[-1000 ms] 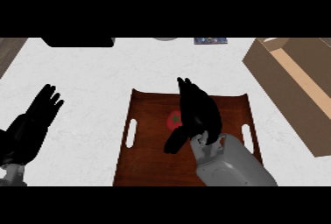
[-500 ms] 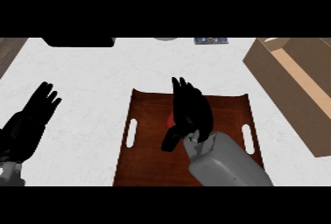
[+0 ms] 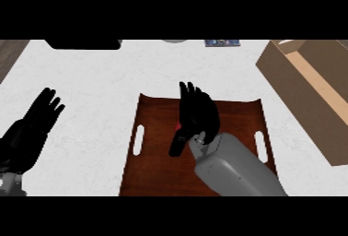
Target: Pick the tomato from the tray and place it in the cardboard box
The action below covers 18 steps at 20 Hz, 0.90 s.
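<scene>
At the near edge the right grey forearm [image 3: 238, 170] comes up over the wooden tray [image 3: 153, 161], which lies on the white table [image 3: 102, 69] with slot handles cut in its left and right sides. The right hand [image 3: 197, 117] lies over the middle of the tray, its fingers stretched straight toward the far rim and held close together, the thumb pointing down to the near left. Almost all of the tomato [image 3: 178, 125] is hidden beneath this hand; only a thin red sliver shows at the hand's left edge, roughly in the middle of the tray. Whether the palm touches the tomato cannot be told, and no finger is seen curled round it. To the left, well apart from the tray, the left hand [image 3: 31, 131] rests over the table near the left edge, its fingers straight and slightly fanned, pointing far and a little right, holding nothing. On the right side stands the cardboard box [image 3: 299, 78], open at the top, running from beside the tray toward the far right corner. Along the far edge are a black object [image 3: 85, 44] at the left and a small blue item [image 3: 223, 43] farther right.
</scene>
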Available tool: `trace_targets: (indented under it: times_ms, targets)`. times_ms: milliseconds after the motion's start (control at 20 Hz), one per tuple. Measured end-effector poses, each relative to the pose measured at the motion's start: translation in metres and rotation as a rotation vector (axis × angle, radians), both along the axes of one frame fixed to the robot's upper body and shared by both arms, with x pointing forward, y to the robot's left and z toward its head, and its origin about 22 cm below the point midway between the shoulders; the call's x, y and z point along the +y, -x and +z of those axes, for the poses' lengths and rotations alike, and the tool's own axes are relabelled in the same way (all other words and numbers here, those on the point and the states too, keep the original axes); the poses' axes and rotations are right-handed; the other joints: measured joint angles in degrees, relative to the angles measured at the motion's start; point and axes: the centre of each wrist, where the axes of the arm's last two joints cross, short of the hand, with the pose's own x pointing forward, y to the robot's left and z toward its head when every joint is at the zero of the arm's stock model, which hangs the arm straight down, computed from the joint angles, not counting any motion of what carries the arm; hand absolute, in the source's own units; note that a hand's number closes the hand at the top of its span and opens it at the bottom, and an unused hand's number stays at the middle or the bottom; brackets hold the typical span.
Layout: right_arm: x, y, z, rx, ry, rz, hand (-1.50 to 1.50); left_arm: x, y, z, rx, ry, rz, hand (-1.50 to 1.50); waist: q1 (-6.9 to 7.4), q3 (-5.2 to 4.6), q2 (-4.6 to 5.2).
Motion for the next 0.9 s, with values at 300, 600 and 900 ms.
trace_targets:
  times_ms: [300, 600, 900]
  targets:
    - [0.003, -0.010, -0.006, 0.035, 0.026, -0.014, -1.50, 0.001, -0.003, -0.002, 0.003, 0.002, -0.006, 0.00, 0.02, -0.01, 0.07]
    - [0.003, -0.010, -0.021, 0.060, 0.054, -0.023, -1.50, 0.002, -0.002, -0.001, 0.001, -0.007, -0.001, 0.00, -0.10, 0.01, 0.03]
    - [0.001, -0.014, -0.037, 0.105, 0.073, -0.033, -1.50, 0.001, 0.001, -0.003, 0.003, -0.005, -0.008, 0.00, -0.02, 0.01, 0.08]
